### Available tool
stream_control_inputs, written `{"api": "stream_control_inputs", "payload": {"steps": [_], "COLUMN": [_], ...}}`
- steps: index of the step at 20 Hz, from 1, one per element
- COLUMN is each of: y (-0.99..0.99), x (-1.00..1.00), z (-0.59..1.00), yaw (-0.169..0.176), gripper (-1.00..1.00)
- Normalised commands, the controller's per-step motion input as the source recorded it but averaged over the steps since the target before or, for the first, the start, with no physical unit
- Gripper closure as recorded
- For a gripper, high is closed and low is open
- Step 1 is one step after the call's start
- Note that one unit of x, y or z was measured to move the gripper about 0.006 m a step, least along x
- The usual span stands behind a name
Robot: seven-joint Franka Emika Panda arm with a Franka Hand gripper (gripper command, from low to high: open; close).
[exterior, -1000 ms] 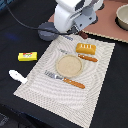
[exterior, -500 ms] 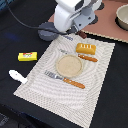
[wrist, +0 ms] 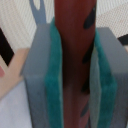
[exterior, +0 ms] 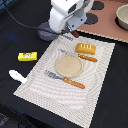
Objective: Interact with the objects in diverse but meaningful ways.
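Note:
My gripper hangs over the far edge of the striped placemat, shut on the brown handle of the small grey pan, between the green pads. The handle's tip pokes out under the hand. A tan plate lies mid-mat with an orange-handled knife beyond it and an orange-handled fork in front. The orange bread loaf lies near the gripper. The yellow box and white utensil lie off the mat at the exterior view's left. The small grey pan is partly hidden behind the arm.
A tan toy stove board with black burners sits at the back right of the exterior view, with a cream bowl on it. The black table surrounds the mat. A cable runs at the back left.

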Motion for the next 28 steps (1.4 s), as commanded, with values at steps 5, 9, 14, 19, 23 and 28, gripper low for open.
{"api": "stream_control_inputs", "payload": {"steps": [5, 9, 14, 19, 23, 28], "y": [0.56, 0.59, 0.52, 0.25, 0.08, 0.06], "x": [-0.99, -0.95, -0.89, -0.83, -0.78, -0.76], "z": [0.05, 0.03, 0.0, -0.17, -0.29, -0.3], "yaw": [0.0, 0.001, 0.011, 0.02, 0.018, 0.019], "gripper": [1.0, 1.0, 1.0, 1.0, 1.0, 1.0]}}
